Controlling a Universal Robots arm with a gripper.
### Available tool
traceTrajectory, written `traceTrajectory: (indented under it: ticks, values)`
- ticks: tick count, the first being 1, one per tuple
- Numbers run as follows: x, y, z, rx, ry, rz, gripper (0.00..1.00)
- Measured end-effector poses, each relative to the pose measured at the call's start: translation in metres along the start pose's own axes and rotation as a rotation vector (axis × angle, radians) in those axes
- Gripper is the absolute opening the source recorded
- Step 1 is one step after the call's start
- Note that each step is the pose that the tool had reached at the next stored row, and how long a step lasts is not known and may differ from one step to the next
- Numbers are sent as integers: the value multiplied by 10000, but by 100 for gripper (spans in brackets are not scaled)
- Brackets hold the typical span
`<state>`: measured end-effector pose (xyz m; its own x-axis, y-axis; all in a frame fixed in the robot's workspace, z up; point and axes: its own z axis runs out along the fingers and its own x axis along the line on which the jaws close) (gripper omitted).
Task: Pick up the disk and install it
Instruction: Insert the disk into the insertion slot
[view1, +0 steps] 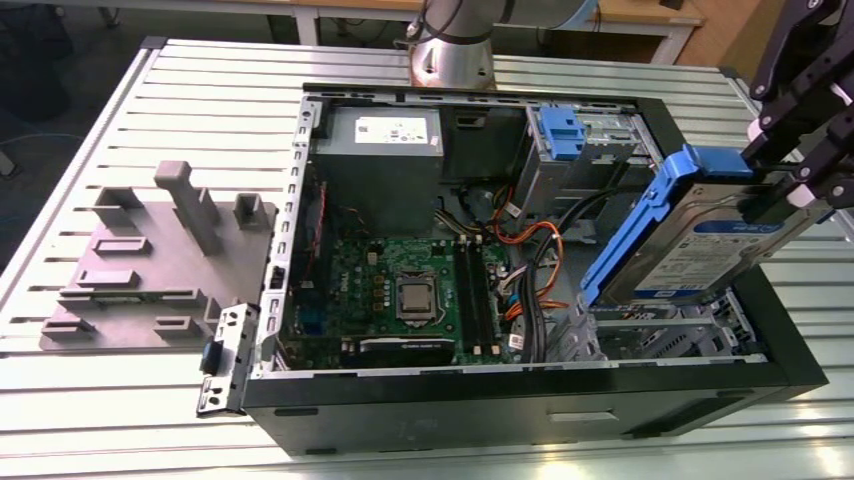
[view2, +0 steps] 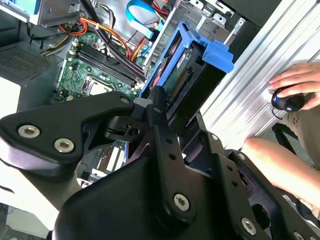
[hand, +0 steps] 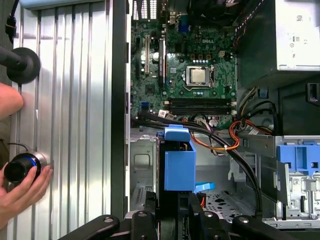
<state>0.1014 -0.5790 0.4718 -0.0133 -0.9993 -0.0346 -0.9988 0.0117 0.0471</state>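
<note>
Silver-grey with blue side rails and a blue-and-white label, the disk (view1: 694, 245) hangs tilted over the case (view1: 534, 398).

On table (view1: 200, 90), computer case (view1: 534, 400); fixture block (view1: 134, 280) beside it at the exterior view's left; disk (view1: 694, 240) in gripper (view1: 787, 185) above opposite end

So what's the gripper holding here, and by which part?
The disk, clamped at its upper end by the gripper, tilted over the open case.

A matte black gripper (view1: 801, 198) built of flat, rounded linkage plates is seen, pinned with silver round-headed screws (view2: 30, 131) and recessed socket bolts (view2: 180, 201). Its fingers (view2: 157, 112) are slim black bars. The arm's base (view1: 451, 55) is formed as a silver-grey metal cylinder.
</note>
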Motion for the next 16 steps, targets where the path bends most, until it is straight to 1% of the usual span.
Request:
traceTrajectory:
  ticks: [4, 8, 10, 16]
  values:
    - [0, -1, 5, 0, -2, -1, 35]
    - [1, -11, 38, 0, -2, -2, 35]
    - [2, -33, 47, 0, -2, 0, 35]
    - [-1, -132, 65, -2, -1, 0, 35]
